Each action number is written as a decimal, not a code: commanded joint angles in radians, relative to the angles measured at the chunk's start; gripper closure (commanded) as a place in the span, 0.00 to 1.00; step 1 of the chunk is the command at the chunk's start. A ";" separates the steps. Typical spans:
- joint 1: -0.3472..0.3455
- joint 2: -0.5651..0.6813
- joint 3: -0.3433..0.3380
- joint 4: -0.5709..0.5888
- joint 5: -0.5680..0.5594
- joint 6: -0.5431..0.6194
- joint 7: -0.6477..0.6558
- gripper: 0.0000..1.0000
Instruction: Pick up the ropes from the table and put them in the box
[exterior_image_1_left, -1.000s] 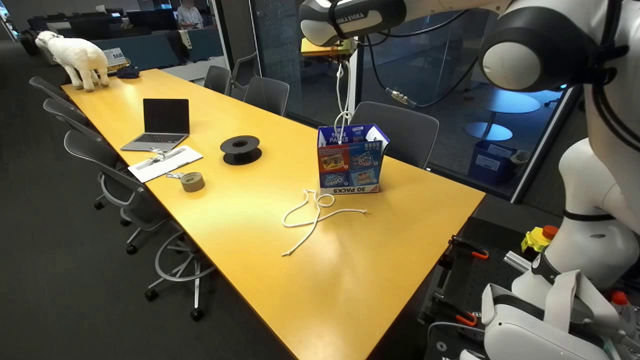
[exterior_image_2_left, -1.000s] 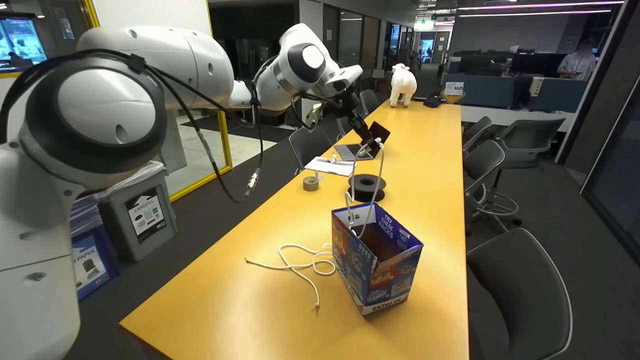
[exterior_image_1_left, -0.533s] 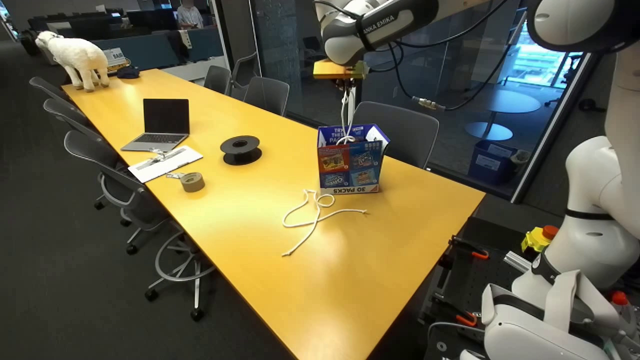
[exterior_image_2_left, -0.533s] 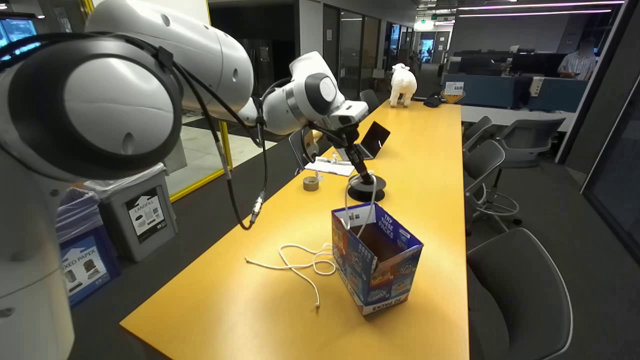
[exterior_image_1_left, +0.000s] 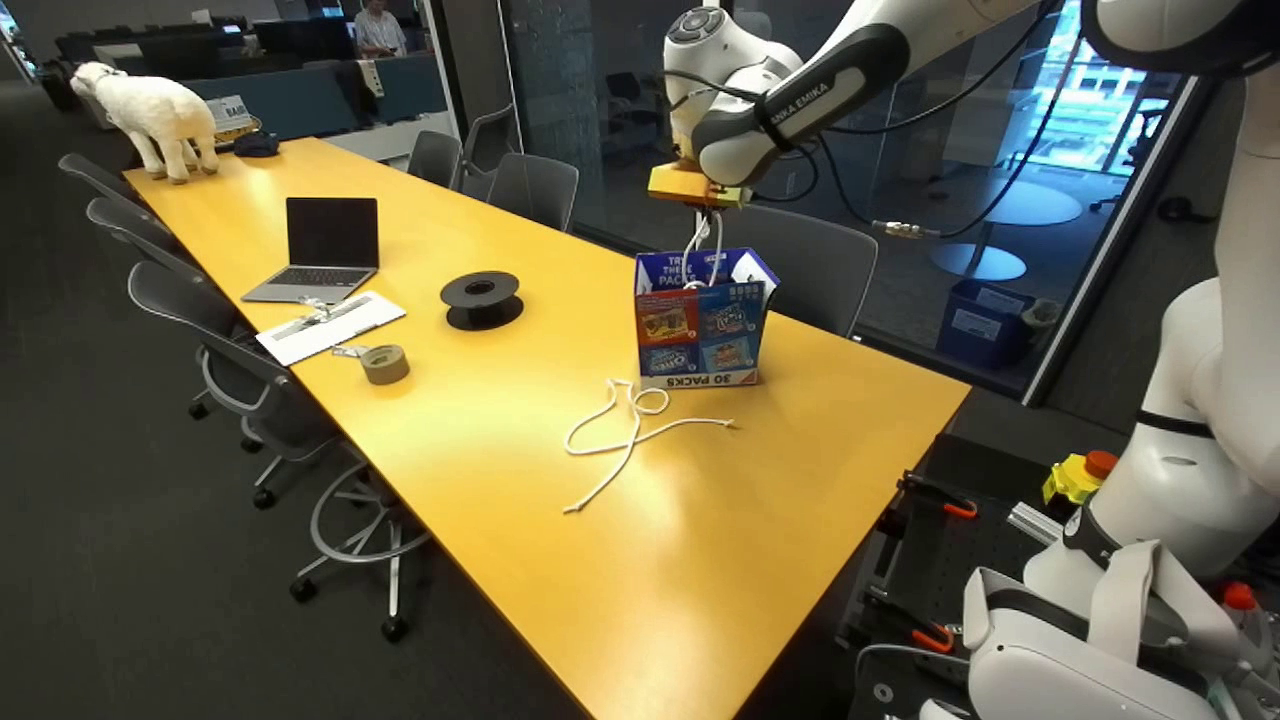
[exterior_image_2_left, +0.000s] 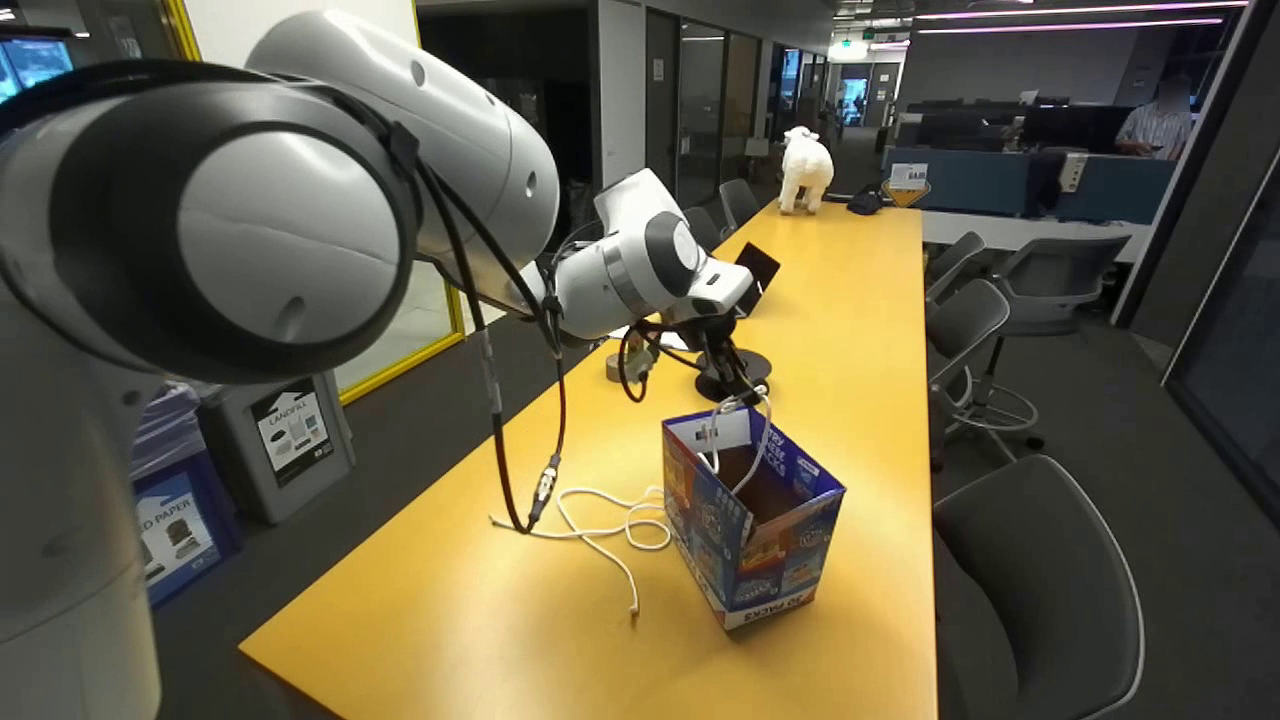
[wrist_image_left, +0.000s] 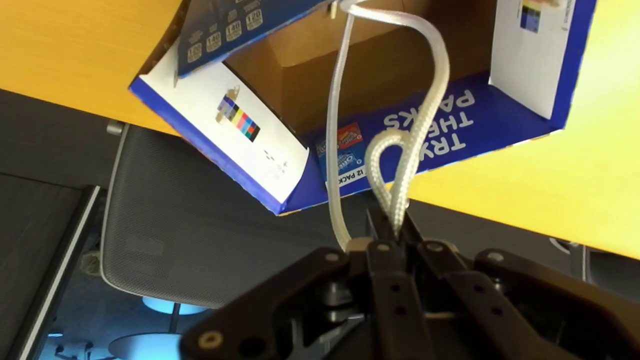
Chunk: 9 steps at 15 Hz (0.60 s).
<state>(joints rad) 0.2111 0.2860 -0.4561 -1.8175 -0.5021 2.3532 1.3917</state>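
This is an office: in an exterior view, grey mesh-backed chairs (exterior_image_1_left: 822, 262) line a long yellow table (exterior_image_1_left: 555, 350), an open silver laptop (exterior_image_1_left: 332, 240) stands at ten o'clock, and flat black monitors (exterior_image_1_left: 306, 42) stand beyond at half past ten.

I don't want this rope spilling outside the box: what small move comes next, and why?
Probably ease the tool toward the middle of the box and slightly down before releasing: it pinches the held rope, whose lower part hangs into the open top, but in the wrist view the tool appears near the box's edge, not over its middle.
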 joint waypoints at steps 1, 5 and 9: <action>-0.062 -0.028 0.067 -0.034 -0.129 0.032 0.128 0.95; -0.099 -0.015 0.119 -0.095 -0.233 0.104 0.290 0.95; -0.142 0.026 0.163 -0.170 -0.256 0.223 0.411 0.95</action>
<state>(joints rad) 0.1154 0.2974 -0.3302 -1.9341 -0.7281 2.4714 1.7133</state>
